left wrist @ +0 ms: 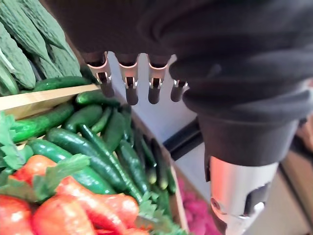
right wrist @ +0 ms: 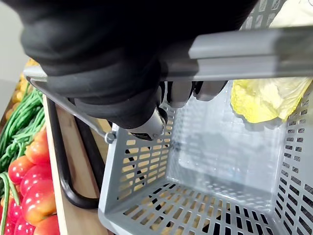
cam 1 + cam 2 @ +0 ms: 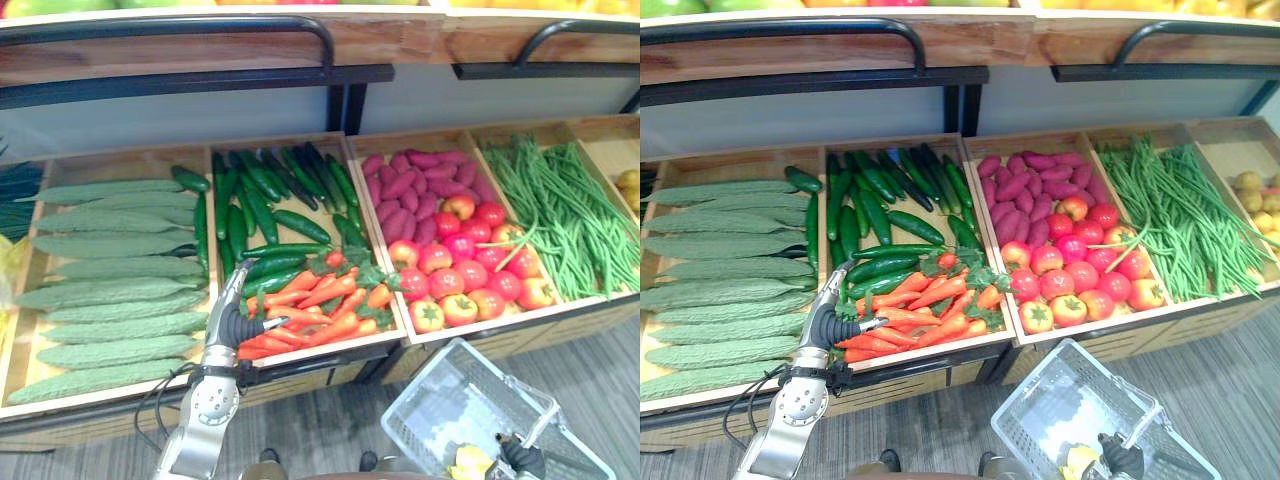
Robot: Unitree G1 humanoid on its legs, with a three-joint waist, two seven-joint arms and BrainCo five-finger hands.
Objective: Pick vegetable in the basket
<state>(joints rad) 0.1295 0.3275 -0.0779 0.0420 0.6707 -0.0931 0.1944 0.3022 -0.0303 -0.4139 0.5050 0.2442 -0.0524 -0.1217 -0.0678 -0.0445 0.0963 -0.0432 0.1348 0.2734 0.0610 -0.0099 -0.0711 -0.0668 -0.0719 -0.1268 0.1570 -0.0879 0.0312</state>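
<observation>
Left wrist view: the left hand [image 1: 205, 58] hovers empty, fingers [image 1: 130, 83] straight, just beside the carrots [image 1: 83, 205] — lower it, curl round one. The right hand [image 2: 98, 54] seems clamped on the basket handle [image 2: 244, 58].

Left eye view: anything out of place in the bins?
Two things: green beans trail over the divider onto the tomatoes, and a few dark cucumbers lie on the wrong side, beside the bitter gourds. Nothing looks damaged.
</observation>
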